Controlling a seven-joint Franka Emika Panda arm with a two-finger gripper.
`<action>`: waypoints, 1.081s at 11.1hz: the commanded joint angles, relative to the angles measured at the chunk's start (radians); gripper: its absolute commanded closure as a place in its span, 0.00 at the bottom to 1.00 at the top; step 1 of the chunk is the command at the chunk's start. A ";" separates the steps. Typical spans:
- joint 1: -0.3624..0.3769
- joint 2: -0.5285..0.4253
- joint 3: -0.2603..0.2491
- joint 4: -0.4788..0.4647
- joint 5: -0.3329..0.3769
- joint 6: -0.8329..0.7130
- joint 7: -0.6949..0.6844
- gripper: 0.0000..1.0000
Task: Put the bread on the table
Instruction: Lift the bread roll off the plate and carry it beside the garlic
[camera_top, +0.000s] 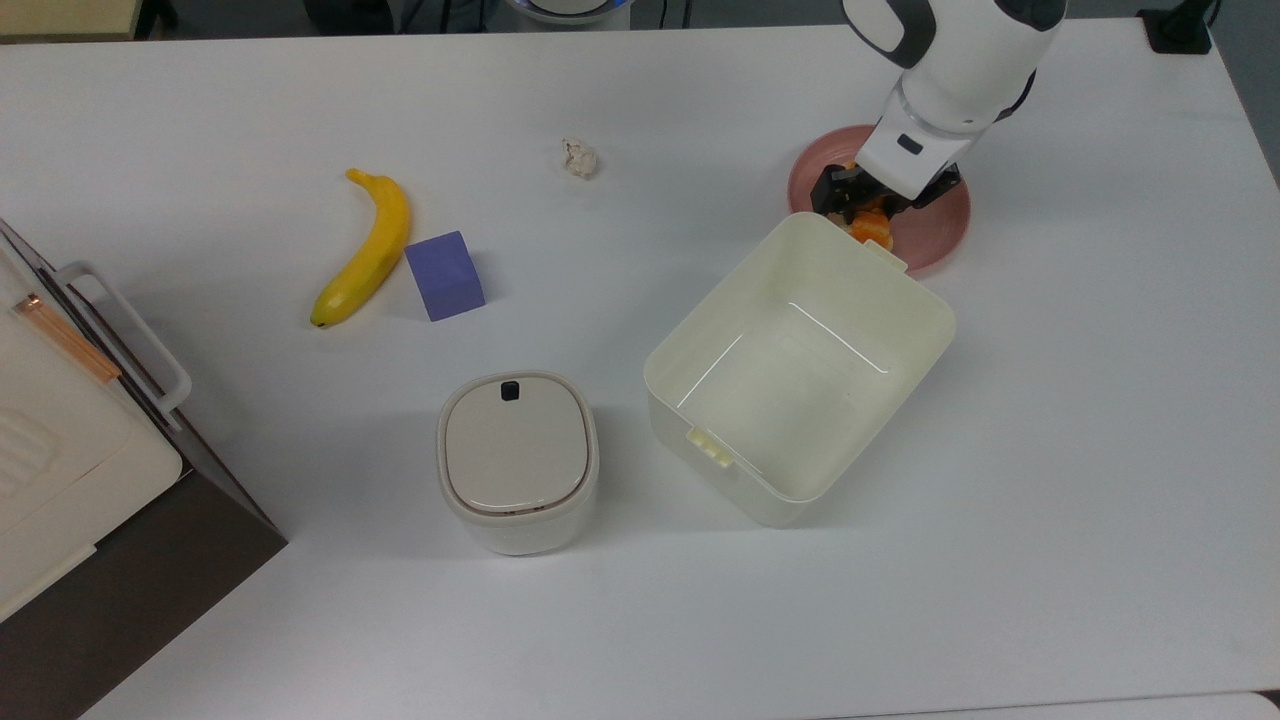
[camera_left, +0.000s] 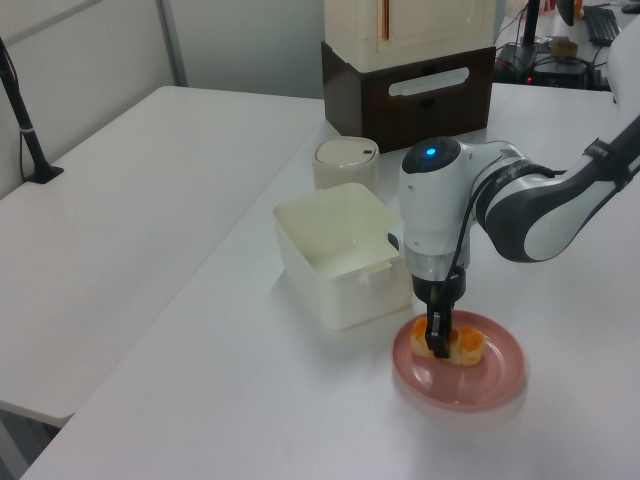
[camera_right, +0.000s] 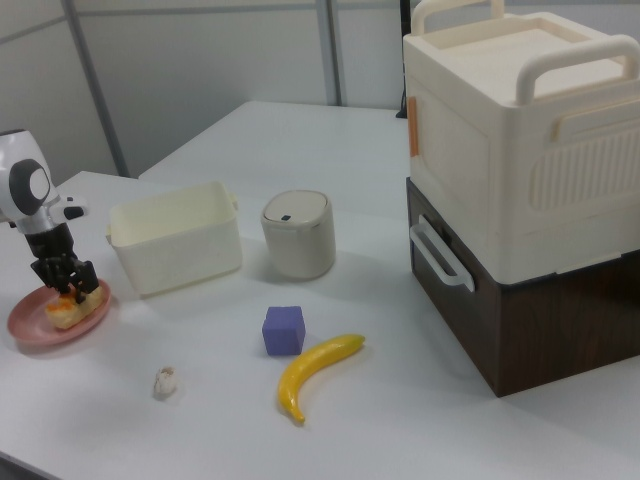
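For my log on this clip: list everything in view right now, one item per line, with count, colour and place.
bread: 1, cream with orange-brown top, on the plate, between the hand's fingers
plate: 1, pink, behind the open box in the top view
open box: 1, cream, mid-table
lidded bin: 1, off-white, at the top view's left of the open box
banana: 1, yellow, beside the block
block: 1, purple, touching or nearly touching the banana
paper wad: 1, whitish, alone on the table
table: 1, white, under everything
storage case: 1, cream on a dark brown base, at the table edge
arm: 1, white and grey, reaching down to the plate
hand: 1, black fingers, down at the bread
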 joint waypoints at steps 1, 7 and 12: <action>-0.019 -0.104 0.005 -0.003 -0.014 -0.185 -0.111 1.00; -0.158 -0.126 -0.151 0.008 -0.068 -0.293 -0.347 1.00; -0.254 -0.111 -0.170 -0.009 -0.063 -0.202 -0.351 0.00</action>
